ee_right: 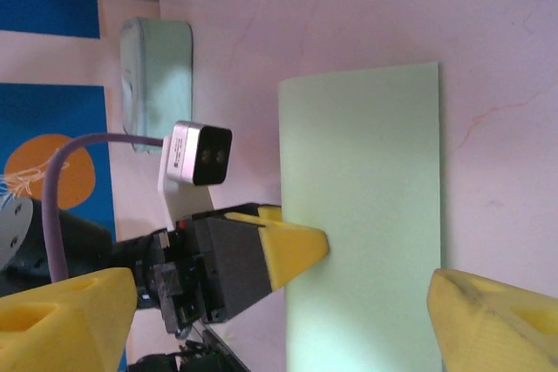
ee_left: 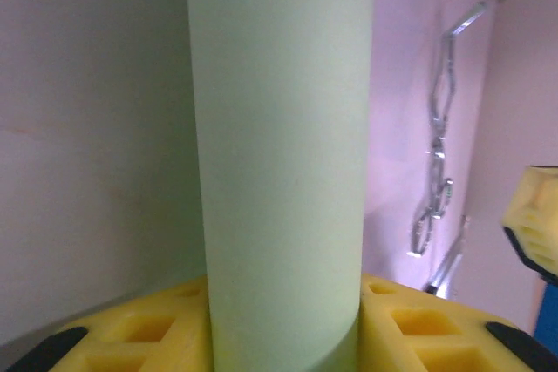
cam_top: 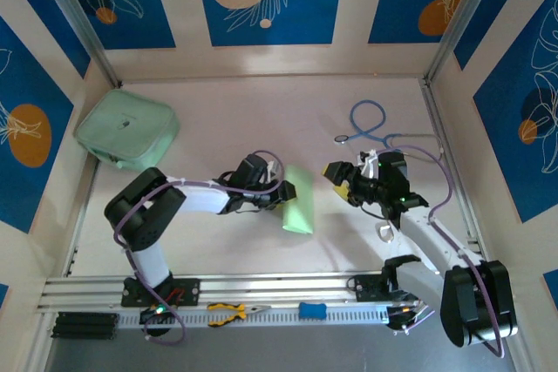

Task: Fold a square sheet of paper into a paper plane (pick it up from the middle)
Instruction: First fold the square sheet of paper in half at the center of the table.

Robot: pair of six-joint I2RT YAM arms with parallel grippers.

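Clearly the sheet of thin light-green paper point(cam_top: 299, 204) is up off the pale counter point(cam_top: 261, 111), between the two arms. The left tool point(cam_top: 281, 194) pinches it along one edge, its blocky yellow fingers point(ee_left: 131, 333) closed on it from either side. From the left wrist the sheet rises between them bowed like a half-tube. From the right wrist it reads as a clean-edged rectangle, and I cannot tell whether it is one layer or already doubled. The right tool point(cam_top: 335, 177) sits just beside the free edge, jaws spread wide with nothing in them. A thick mint-green zip pouch point(cam_top: 126, 131) lies well apart in the far left corner.

As for handling, the sheet looks almost weightless and limp. It will probably droop, curl or flutter wherever it is unsupported, and a hard or skewed squeeze would likely leave a stray crease. Its smooth surface may slide between the pads unless both press squarely. The safest second hold seems to be the middle of the free edge, opposite the left tool, so the paper is drawn taut and flat instead of twisting.
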